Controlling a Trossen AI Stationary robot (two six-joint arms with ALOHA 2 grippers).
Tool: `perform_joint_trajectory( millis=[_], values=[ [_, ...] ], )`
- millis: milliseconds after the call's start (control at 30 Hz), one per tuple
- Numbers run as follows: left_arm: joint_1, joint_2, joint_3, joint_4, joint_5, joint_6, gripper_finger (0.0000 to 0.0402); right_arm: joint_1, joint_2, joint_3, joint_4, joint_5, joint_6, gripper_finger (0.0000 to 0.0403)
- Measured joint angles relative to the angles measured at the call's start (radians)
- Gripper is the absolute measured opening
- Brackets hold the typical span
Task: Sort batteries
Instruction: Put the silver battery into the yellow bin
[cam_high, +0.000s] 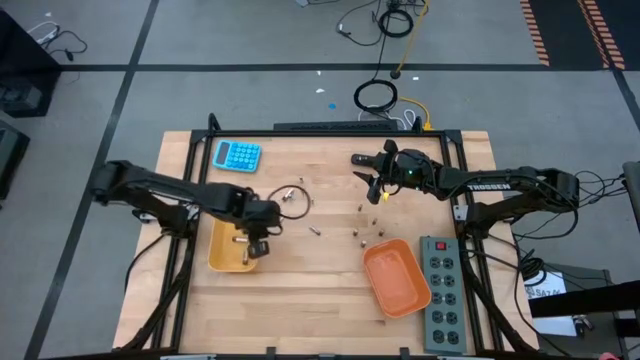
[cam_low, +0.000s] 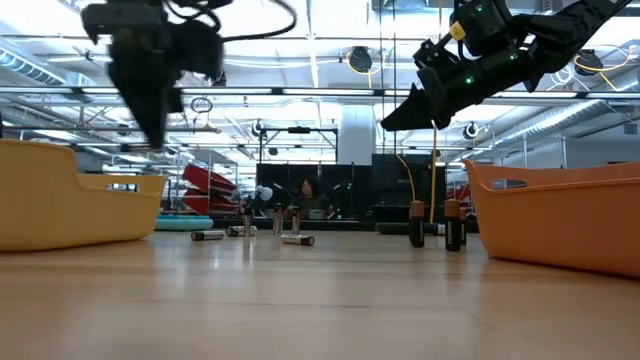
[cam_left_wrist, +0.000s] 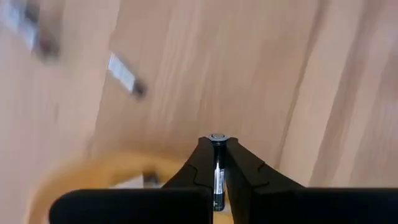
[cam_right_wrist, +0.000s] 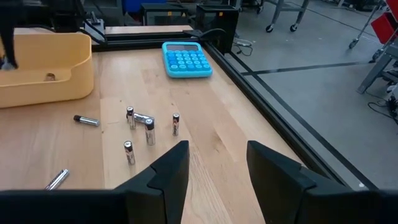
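Several small silvery and dark batteries (cam_high: 362, 237) are scattered on the wooden table between the two trays; in the right wrist view some of the batteries (cam_right_wrist: 149, 130) stand upright and others lie flat. My left gripper (cam_high: 258, 243) hangs over the right edge of the yellow tray (cam_high: 225, 250) and is shut on one battery (cam_left_wrist: 217, 177). My right gripper (cam_high: 376, 190) is open, raised above the table's far middle, near the batteries and touching nothing; its fingertips (cam_right_wrist: 217, 162) point toward the table's left. In the low view both grippers, left (cam_low: 150, 100) and right (cam_low: 425, 105), are well above the tabletop. My left gripper pinches a battery between its two fingers, which come from above and point down. The battery lies along the fingers, and its silvery end (cam_left_wrist: 216, 137) shows at their tips. It is lifted clear, over the yellow tray's rim (cam_left_wrist: 93, 171).
An orange tray (cam_high: 397, 277) lies near the table's right front, with a grey power strip (cam_high: 441, 295) beside it. A blue calculator (cam_high: 237, 155) sits at the far left. A loop of the left arm's cable hangs beside the left gripper. Bare wood stretches along the near edge.
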Motion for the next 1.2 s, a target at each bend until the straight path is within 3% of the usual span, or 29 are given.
perform_joint_trajectory(
  millis=[167,300,533,700,900,1200],
  values=[
    [-0.019,-0.052,-0.029,-0.129,-0.039,-0.168,0.0082,0.000,0.000,0.000,0.000,0.000,0.000,0.0153],
    [-0.018,-0.047,-0.037,-0.197,-0.030,-0.190,0.0131,0.000,0.000,0.000,0.001,0.000,0.000,0.0153],
    [0.061,-0.030,-0.036,0.071,-0.207,-0.007,0.0144,0.000,0.000,0.000,0.010,0.000,-0.002,0.0153],
    [0.154,0.051,-0.036,0.168,-0.227,0.092,0.0145,0.000,0.000,0.000,0.005,0.000,-0.002,0.0153],
    [0.228,0.181,-0.036,0.214,-0.143,0.190,0.0146,0.000,0.000,0.000,-0.006,0.000,-0.006,0.0153],
    [0.284,0.315,-0.020,0.256,0.016,0.197,0.0146,0.000,0.000,0.000,-0.018,0.003,-0.020,0.0153]
  ],
)
